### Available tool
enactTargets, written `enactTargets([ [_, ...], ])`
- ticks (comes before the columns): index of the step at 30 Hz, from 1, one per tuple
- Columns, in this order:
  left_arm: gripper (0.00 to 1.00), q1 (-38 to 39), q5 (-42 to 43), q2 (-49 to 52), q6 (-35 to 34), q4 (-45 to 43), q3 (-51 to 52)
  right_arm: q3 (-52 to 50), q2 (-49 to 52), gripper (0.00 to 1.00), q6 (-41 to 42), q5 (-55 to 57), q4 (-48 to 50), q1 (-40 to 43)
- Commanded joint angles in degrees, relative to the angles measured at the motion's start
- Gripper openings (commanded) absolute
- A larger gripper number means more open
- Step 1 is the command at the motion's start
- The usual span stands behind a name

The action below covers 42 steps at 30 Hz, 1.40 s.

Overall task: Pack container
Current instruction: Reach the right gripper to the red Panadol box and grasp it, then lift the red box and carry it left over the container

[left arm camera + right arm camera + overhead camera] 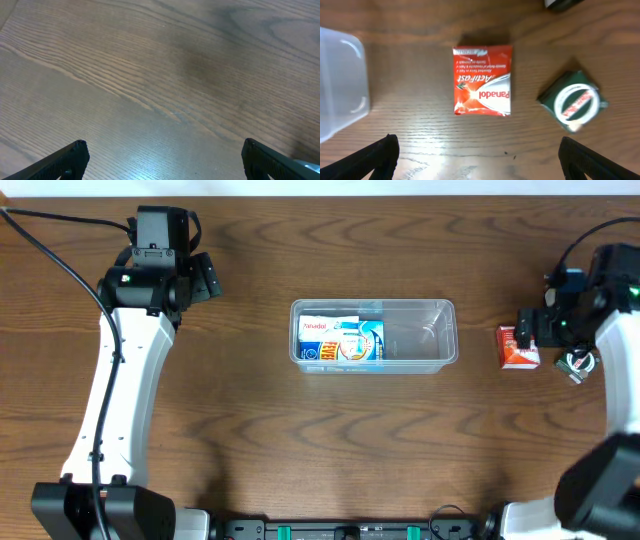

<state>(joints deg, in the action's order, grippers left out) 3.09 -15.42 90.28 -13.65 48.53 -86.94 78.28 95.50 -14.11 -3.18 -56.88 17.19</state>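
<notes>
Beyond the container (455,332) rim, red box (482,80) on open table (300,460); left gripper (165,165), right gripper (480,160) both wide-spread.

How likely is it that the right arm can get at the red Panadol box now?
Probably yes. The right gripper hangs open facing the red box with nothing between; the green packet and the container lie to either side, apart from it.

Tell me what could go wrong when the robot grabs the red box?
The red box lies flat, so the right gripper might slip off it or shove it. The green packet sits close by and could get bumped. The container already holds boxes at one end, so a drop there may not fit.
</notes>
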Motion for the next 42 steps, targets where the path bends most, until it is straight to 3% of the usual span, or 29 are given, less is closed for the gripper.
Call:
enactTargets([
  [1, 0.98, -0.2, -0.7, -0.1, 0.0, 0.1, -0.6, 1.1, 4.2, 0.99, -1.0, 0.3, 0.6, 0.5],
  [21, 0.98, -0.2, -0.7, -0.1, 0.0, 0.1, -0.6, 1.1, 19.9, 0.99, -1.0, -1.4, 9.2, 0.4],
  [25, 0.98, -0.2, -0.7, -0.1, 0.0, 0.1, -0.6, 1.1, 20.0, 0.89, -0.9, -1.4, 9.3, 0.4],
  [28, 0.98, -0.2, -0.7, -0.1, 0.0, 0.1, -0.6, 0.9, 20.1, 0.89, -0.9, -1.4, 9.4, 0.4],
  [38, 0.98, -0.2, -0.7, -0.1, 0.0, 0.1, -0.6, 0.6, 20.1, 0.73, -0.7, -1.8, 9.3, -0.4],
  [42, 0.98, -0.2, -0.7, -0.1, 0.0, 0.1, -0.6, 0.6, 20.1, 0.72, 0.4, -1.8, 9.4, -0.5],
])
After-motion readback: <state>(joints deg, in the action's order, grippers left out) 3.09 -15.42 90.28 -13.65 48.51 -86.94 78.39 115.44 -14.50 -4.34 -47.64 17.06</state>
